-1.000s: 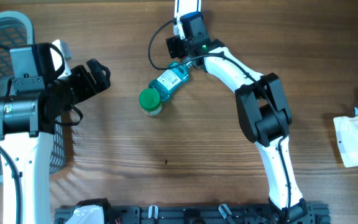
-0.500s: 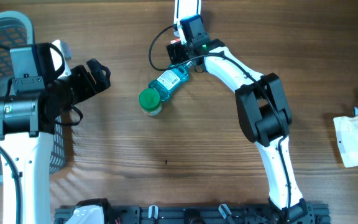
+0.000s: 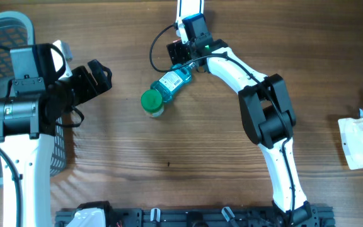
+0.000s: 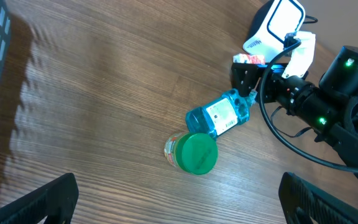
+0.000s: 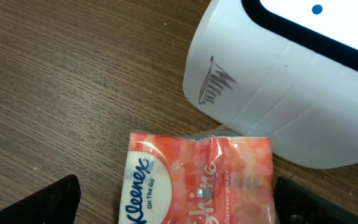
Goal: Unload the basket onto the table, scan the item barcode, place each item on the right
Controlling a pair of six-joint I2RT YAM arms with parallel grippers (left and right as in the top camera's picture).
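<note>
Blue bottle (image 3: 171, 82): on its side on counter (image 3: 169, 157), green cap on, ungripped.
Left end effector (image 3: 99, 75): open, empty.
Right end effector (image 3: 179, 53): open, above tissue pack (image 5: 197, 180) by scanner (image 5: 278, 93).

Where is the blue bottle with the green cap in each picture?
Overhead: the bottle lies on its side, just left of centre, in the upper half.
Left wrist: the bottle is near the middle, slightly right.
Right wrist: not in it.
Shared landmark: the white scanner, seen in all three views.
</note>
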